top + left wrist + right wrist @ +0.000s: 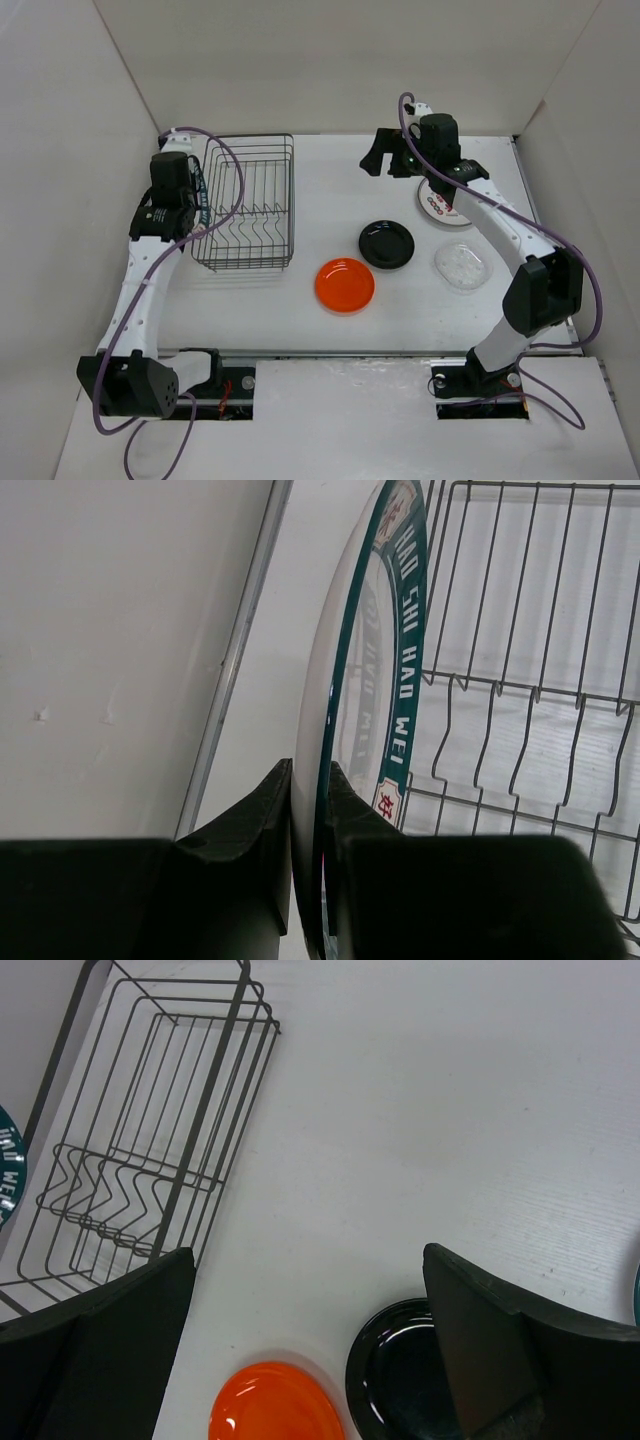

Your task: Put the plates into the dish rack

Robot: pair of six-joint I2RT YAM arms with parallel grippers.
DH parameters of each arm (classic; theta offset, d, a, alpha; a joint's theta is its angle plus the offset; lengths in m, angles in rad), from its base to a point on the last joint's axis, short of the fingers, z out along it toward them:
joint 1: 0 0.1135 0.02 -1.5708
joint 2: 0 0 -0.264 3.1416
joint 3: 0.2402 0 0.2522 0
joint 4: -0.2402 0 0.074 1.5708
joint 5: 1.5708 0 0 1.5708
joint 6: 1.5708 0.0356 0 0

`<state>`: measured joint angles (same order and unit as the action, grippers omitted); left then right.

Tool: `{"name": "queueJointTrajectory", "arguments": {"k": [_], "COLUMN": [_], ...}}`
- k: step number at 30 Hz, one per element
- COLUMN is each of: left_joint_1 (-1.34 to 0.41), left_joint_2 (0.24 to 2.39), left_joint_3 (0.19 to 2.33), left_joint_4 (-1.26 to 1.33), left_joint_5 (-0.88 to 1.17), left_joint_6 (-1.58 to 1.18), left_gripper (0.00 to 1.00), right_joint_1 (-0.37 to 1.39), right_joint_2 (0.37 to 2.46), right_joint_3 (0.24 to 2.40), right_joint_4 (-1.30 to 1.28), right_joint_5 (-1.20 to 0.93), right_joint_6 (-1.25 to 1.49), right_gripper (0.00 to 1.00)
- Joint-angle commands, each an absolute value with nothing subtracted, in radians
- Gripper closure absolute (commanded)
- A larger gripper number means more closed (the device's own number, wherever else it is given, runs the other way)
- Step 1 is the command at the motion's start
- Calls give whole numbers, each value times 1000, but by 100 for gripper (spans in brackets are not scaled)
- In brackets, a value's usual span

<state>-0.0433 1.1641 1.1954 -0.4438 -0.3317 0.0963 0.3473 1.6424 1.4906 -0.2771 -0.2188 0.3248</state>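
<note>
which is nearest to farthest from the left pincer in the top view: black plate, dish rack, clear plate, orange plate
From the left pincer, shut on the teal-rimmed plate:
1. dish rack, right beside it.
2. orange plate, mid-table, nearer the arm bases.
3. black plate, a little beyond the orange one.
4. clear plate, far on the right side.

Bright, diffuse light fills all views, leaving the white counter (330,180) nearly shadowless; only faint shade sits under the dish rack (248,205). Small glare spots mark the orange plate (344,285) and black plate (387,243). The left end effector (308,780) and right end effector (308,1260) look dark and slightly soft, while lettering on the green-rimmed plate (404,680) reads crisp.
</note>
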Motion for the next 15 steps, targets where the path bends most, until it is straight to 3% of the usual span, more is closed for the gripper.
{"name": "queueJointTrajectory", "arguments": {"k": [1,15], "left_joint_1": [-40,-40], "left_joint_2": [1154,1253], "left_joint_3": [1218,1111], "left_joint_4": [-353,-252], "left_joint_5": [-330,-267], "left_joint_6": [101,110], "left_gripper": [100,100], "right_joint_1": [348,319], "right_joint_2": [1640,1603], "right_joint_3": [1499,1456], "right_joint_4": [-230,-239], "right_joint_5": [-233,-190], "right_joint_6": [319,310], "right_gripper": [0,0]}}
